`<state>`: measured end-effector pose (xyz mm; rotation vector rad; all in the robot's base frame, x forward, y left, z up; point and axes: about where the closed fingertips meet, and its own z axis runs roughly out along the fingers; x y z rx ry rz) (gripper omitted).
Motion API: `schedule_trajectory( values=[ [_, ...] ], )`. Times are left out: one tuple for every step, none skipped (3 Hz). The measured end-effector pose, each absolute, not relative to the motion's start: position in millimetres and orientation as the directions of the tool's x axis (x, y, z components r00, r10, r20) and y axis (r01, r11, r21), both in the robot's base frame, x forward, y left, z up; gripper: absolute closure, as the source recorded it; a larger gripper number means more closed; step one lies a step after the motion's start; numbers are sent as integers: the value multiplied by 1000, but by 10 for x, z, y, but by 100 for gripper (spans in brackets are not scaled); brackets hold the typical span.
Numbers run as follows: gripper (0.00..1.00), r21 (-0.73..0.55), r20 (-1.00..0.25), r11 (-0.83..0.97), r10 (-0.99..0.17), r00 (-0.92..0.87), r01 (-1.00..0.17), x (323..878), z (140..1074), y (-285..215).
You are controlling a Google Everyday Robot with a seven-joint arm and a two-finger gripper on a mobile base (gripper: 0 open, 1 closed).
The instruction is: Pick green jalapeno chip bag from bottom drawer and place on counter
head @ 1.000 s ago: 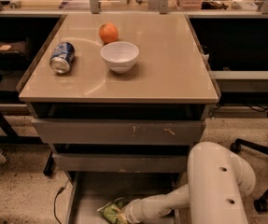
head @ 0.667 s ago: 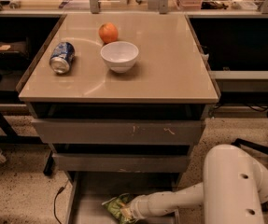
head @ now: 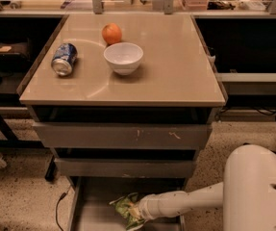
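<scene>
The green jalapeno chip bag [head: 123,205] is in the bottom drawer [head: 92,211], the lowest grey tray pulled out under the cabinet. My gripper [head: 136,211] reaches in from the right on a white forearm [head: 185,202] and is shut on the bag's right side, holding it slightly raised over the drawer floor. The bag's crumpled foil hides the fingertips. The beige counter [head: 176,76] lies above, at the top of the cabinet.
On the counter stand a white bowl [head: 123,57], an orange [head: 111,33] and a blue soda can [head: 64,59] lying on its side. Two scratched grey drawers [head: 123,136] are partly pulled out above the bottom one. My white arm housing [head: 257,191] fills the lower right.
The gripper and the bag have moved together a little to the right and upward in the drawer. The arm housing has shifted right.
</scene>
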<state>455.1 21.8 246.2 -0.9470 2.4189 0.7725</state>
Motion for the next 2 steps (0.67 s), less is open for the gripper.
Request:
schedule_trajectory(
  values=[
    [100, 310, -600, 623, -457, -656, -718, 4531, 2851, 118],
    [100, 258, -647, 646, -437, -625, -719, 4396, 3445, -103]
  ],
)
